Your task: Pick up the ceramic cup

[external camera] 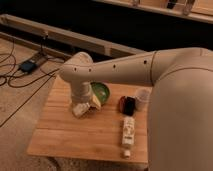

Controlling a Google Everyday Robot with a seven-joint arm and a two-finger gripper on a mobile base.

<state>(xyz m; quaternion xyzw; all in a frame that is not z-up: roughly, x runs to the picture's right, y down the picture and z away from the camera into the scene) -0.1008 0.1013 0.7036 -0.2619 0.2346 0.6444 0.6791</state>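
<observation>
Since gripper (80,109) hung left of centre, grip state indiscernible, small white ceramic cup (142,98) centre-right likely required traverse before descent.

A wooden table (62,136) bears a green bowl (102,91), a red-black item (126,105) and a white bottle (128,133).

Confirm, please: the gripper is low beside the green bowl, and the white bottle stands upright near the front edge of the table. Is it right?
Not quite. The camera view shows the white bottle lying on its side, not upright. The gripper is not low but well above the table beside the green bowl, and the bottle is near the table's front edge.
</observation>
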